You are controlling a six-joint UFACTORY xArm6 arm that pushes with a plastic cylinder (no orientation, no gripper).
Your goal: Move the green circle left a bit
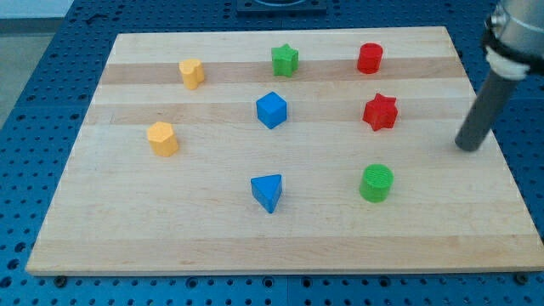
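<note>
The green circle [376,183] is a short green cylinder standing on the wooden board [170,229], toward the view's lower right. My tip [467,148] is the lower end of the dark rod coming down from the view's top right. It rests on the board to the right of the green circle and a little higher in the view, well apart from it. The red star [380,111] lies left of my tip, above the green circle.
A red cylinder [370,58] and a green star [285,59] sit near the view's top. A blue cube [271,110] and a blue triangle [267,192] sit mid-board. Two yellow blocks [191,73] [161,138] sit at the left.
</note>
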